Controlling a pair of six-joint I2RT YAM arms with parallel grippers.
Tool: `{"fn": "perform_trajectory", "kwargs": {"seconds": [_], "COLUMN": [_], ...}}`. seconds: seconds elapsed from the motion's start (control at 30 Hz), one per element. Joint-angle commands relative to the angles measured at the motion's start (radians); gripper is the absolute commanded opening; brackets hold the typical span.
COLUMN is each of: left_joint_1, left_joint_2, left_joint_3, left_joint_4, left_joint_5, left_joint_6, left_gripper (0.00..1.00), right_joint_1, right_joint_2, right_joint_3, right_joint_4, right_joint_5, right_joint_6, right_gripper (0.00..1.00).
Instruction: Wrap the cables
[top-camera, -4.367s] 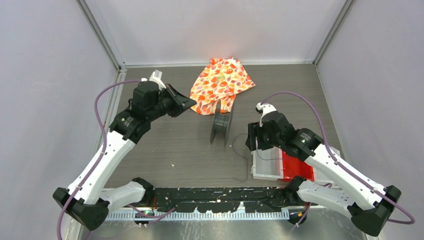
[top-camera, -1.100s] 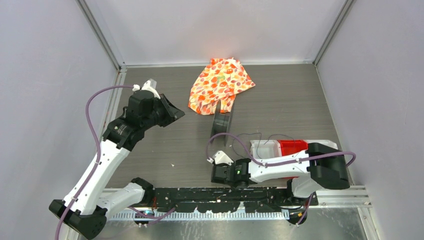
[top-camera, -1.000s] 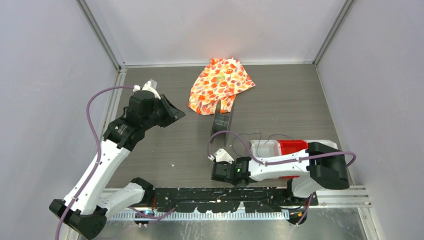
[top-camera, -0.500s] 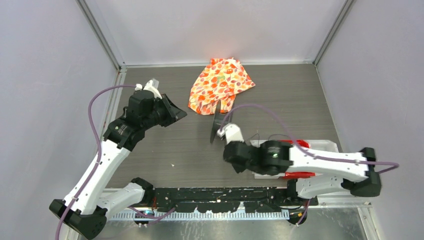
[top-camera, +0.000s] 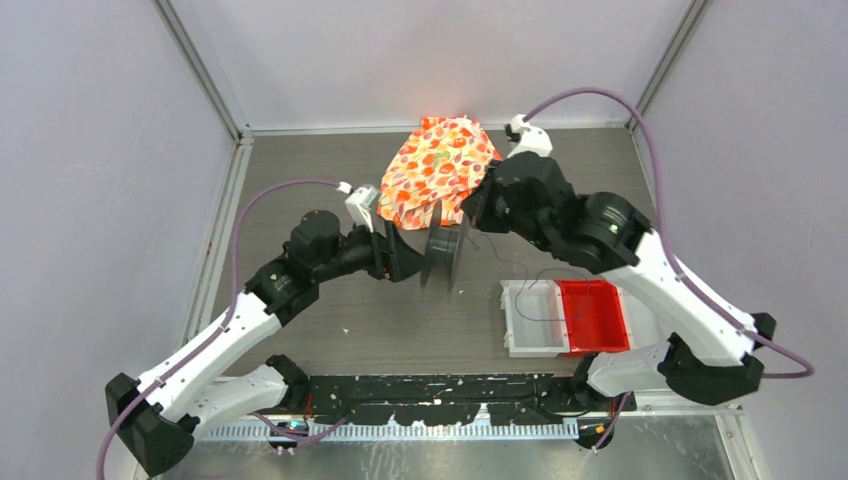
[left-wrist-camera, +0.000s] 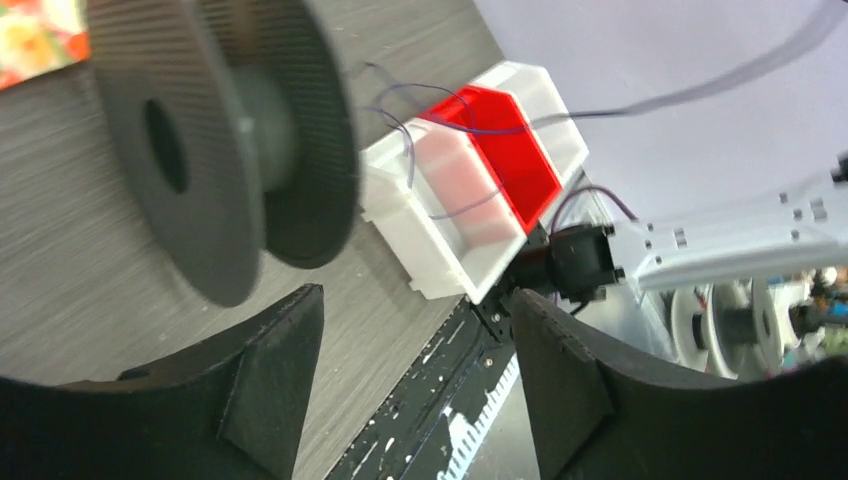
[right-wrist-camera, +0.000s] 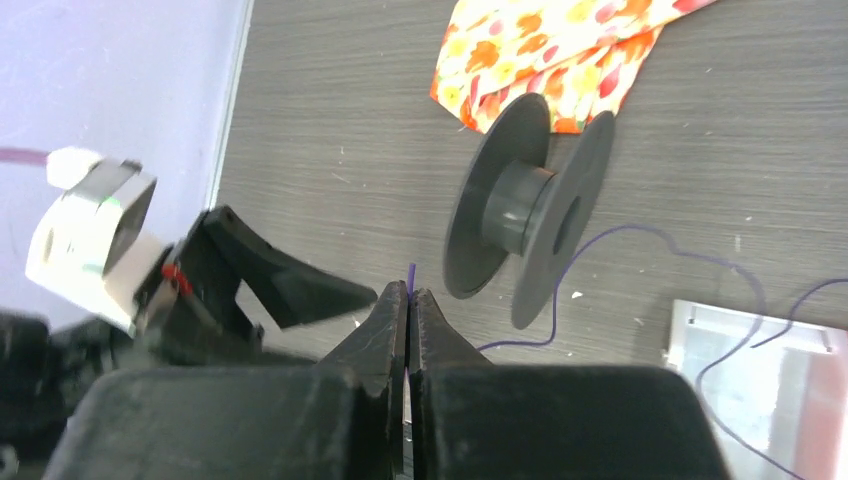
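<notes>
While the left gripper (left-wrist-camera: 417, 296) gapes at the spool's (left-wrist-camera: 215, 200) rim, the right gripper (right-wrist-camera: 408, 296) pinches cable (right-wrist-camera: 411, 272).

Spool (top-camera: 443, 255) directly ahead of parted left fingers (left-wrist-camera: 270, 385)

Top external: high at near edge, looking down over whole surface (top-camera: 300, 170). Left wrist: low behind left end effector (left-wrist-camera: 415, 300), close, facing right toward spool (left-wrist-camera: 215, 220), bin (left-wrist-camera: 400, 215). Right wrist: raised, looking down; same spool, bin shared.
</notes>
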Motion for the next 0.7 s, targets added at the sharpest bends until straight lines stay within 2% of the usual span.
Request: {"fn": "perform_trajectory", "kwargs": {"seconds": [0.0, 0.17, 0.33, 0.53, 0.67], "left_joint_1": [-0.149, -0.247, -0.313, -0.358, -0.359], "left_joint_2": [0.004, 0.026, 0.068, 0.092, 0.097], "left_joint_3": [0.041, 0.019, 0.053, 0.03, 0.023], "left_joint_4": [0.183, 0.326, 0.342, 0.44, 0.466], "left_joint_5": [-0.112, -0.217, -0.292, -0.444, -0.463], "left_joint_6": [0.17, 0.237, 0.341, 0.382, 0.367], "left_gripper": [0.72, 0.75, 0.75, 0.68, 0.61], "right_joint_1": [-0.005, -0.02, -0.027, -0.032, -0.033], "right_joint_2": [0.057, 0.073, 0.063, 0.058, 0.059], "right_joint_3": [0.037, 0.061, 0.043, 0.024, 0.02], "right_joint_4": [0.033, 0.032, 0.044, 0.069, 0.082], "right_joint_5": [-0.053, -0.115, -0.142, -0.17, -0.186], "right_joint_6": [0.096, 0.122, 0.141, 0.147, 0.15], "right_gripper": [0.01, 0.0, 0.01, 0.01, 0.01]}}
